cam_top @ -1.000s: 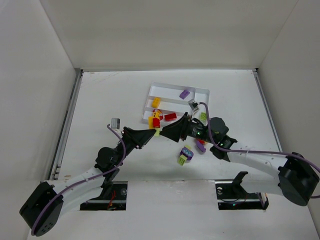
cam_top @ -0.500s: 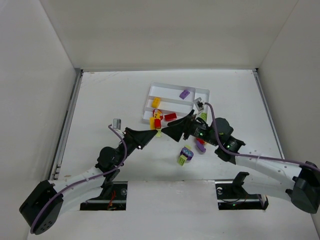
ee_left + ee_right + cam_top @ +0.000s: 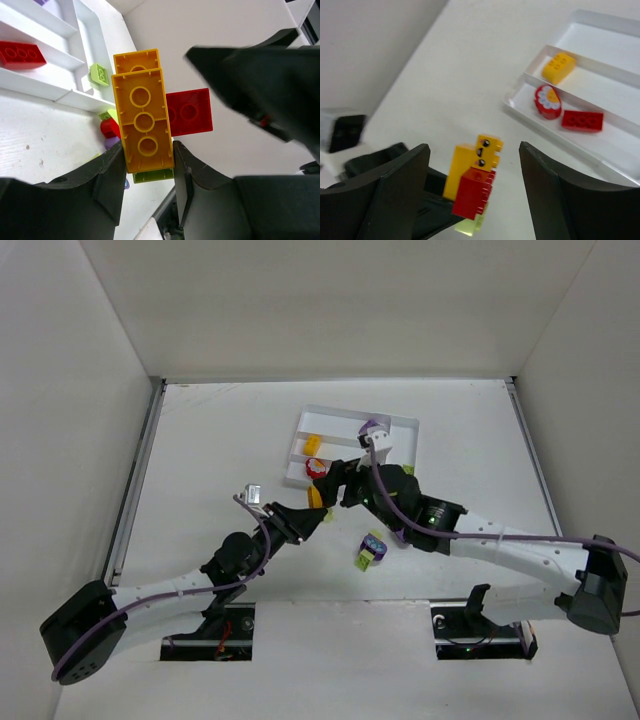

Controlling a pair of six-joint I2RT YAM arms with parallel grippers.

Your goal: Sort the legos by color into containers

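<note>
My left gripper (image 3: pixel 148 170) (image 3: pixel 315 513) is shut on a stuck-together stack of legos held above the table. The stack is a long yellow brick (image 3: pixel 142 120) (image 3: pixel 461 167) with a red brick (image 3: pixel 189 112) (image 3: pixel 474 195), a lime green brick (image 3: pixel 152 175) and a second yellow piece (image 3: pixel 487 147) joined to it. My right gripper (image 3: pixel 473 147) (image 3: pixel 335 480) is open, both fingers just short of the stack and touching nothing. The white tray (image 3: pixel 400 423) (image 3: pixel 520 107) holds a yellow brick (image 3: pixel 558 67), a round red piece (image 3: pixel 547 101) and a red brick (image 3: pixel 582 120).
A purple and lime green cluster (image 3: pixel 372 550) lies loose on the table near the right arm. More red and purple pieces (image 3: pixel 401 531) sit partly under that arm. A lime green brick (image 3: pixel 100 75) lies by the tray's dividers. White walls close in the table.
The right arm has swung forward over the tray's near edge, and its open fingers now stand just short of the stack. The left gripper has shifted slightly with the stack.
</note>
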